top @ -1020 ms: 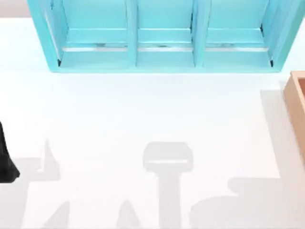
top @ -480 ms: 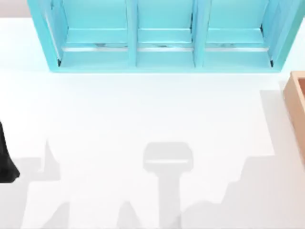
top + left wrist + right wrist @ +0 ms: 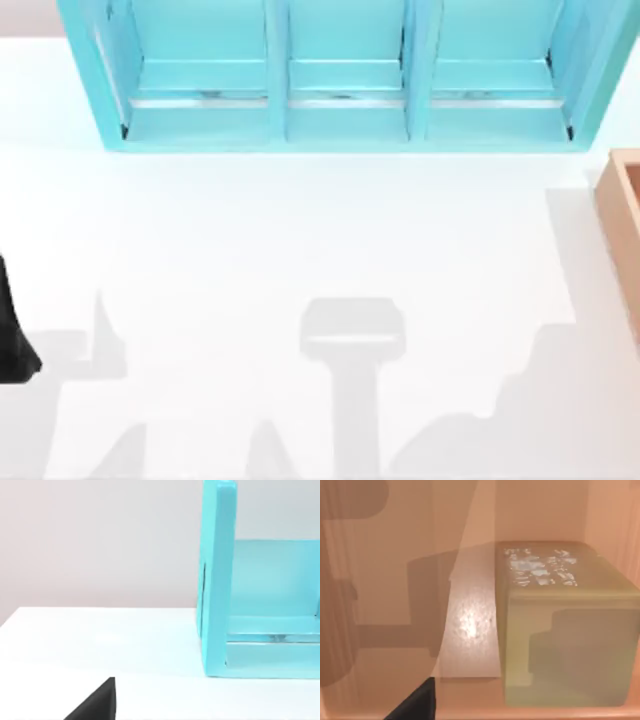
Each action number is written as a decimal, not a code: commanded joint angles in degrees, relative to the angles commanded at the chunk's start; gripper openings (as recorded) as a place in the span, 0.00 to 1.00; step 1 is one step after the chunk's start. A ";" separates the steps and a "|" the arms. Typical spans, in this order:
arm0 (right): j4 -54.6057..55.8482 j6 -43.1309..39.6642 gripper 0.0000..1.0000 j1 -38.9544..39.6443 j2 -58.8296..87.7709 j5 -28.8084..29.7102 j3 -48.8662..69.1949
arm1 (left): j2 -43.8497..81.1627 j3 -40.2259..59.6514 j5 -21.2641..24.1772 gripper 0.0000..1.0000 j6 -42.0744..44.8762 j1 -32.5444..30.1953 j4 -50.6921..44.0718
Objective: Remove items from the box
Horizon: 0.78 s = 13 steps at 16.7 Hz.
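The box (image 3: 622, 215) is a light tan container cut off by the top view's right edge. The right wrist view looks down inside the box (image 3: 395, 555). A pale green cube with a pale mark (image 3: 565, 625) stands on its floor against one wall. Beside the cube lies a shiny reddish-brown item (image 3: 470, 625), partly covered by it. A black piece of my right gripper (image 3: 415, 705) hangs above the box floor, apart from both items. My left arm (image 3: 12, 345) sits parked at the table's left edge, and its gripper (image 3: 95, 705) is above bare table.
A large turquoise three-compartment shelf unit (image 3: 340, 80) stands along the back of the white table (image 3: 300, 230); its side wall (image 3: 217, 580) shows in the left wrist view. Arm shadows lie across the table's front.
The right arm's shadow at the table's front right has changed shape and crept toward the box. The left arm has not moved.
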 joint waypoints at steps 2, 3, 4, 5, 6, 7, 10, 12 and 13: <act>5.56 0.02 1.00 -0.05 1.58 0.00 -3.66 | 0.00 0.00 0.00 1.00 0.00 0.00 0.00; 8.75 0.02 1.00 -0.04 2.50 0.00 -5.74 | 0.00 0.00 0.00 1.00 0.00 0.00 0.00; 11.83 0.01 1.00 -0.04 3.32 0.00 -7.79 | 0.00 0.00 0.00 1.00 0.00 0.00 0.00; 14.47 0.03 1.00 -0.06 4.07 0.00 -9.65 | 0.00 0.00 0.00 1.00 0.00 0.00 0.00; 16.54 0.03 1.00 -0.08 4.73 0.01 -11.24 | 0.00 0.00 0.00 1.00 0.00 0.00 0.00; 17.98 0.01 1.00 -0.08 5.21 0.01 -12.43 | 0.00 0.00 0.00 1.00 0.00 0.00 0.00; 19.03 0.02 1.00 -0.09 5.54 0.01 -13.32 | 0.00 0.00 0.00 1.00 0.00 0.00 0.00; 19.03 0.02 1.00 -0.09 5.54 0.01 -13.32 | 0.00 0.00 0.00 1.00 0.00 0.00 0.00; 19.03 0.02 0.92 -0.09 5.54 0.01 -13.32 | 0.00 0.00 0.00 1.00 0.00 0.00 0.00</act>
